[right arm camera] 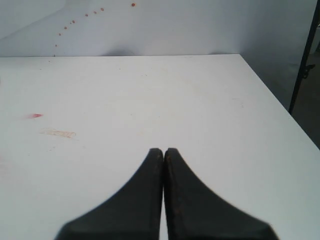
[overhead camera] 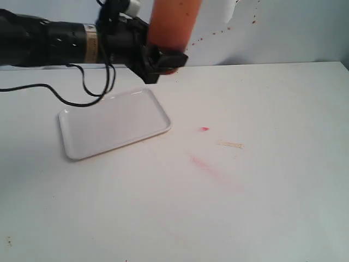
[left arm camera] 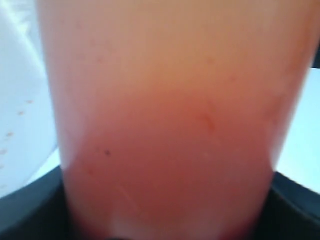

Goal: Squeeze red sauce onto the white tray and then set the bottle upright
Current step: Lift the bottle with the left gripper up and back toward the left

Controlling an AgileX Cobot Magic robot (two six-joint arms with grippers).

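My left gripper [overhead camera: 163,60] is shut on the bottle [overhead camera: 172,24], held high above the table just behind the far right corner of the white tray [overhead camera: 114,123]. The bottle's orange-red body runs up out of the exterior view and its nozzle is out of sight. In the left wrist view the bottle [left arm camera: 165,125] fills the picture, darker red low down, with the dark fingers [left arm camera: 30,215] at its sides. The tray lies flat at left of centre, its surface plain white. A small drop of red sauce [overhead camera: 204,129] sits on the table right of the tray. My right gripper [right arm camera: 163,150] is shut and holds nothing.
A pinkish smear [overhead camera: 204,164] and a yellowish streak [overhead camera: 230,144] mark the white table right of the tray. Red specks dot the back wall [overhead camera: 218,30]. A black cable [overhead camera: 82,93] hangs from the left arm over the tray's far edge. The table's right edge [right arm camera: 280,100] drops off.
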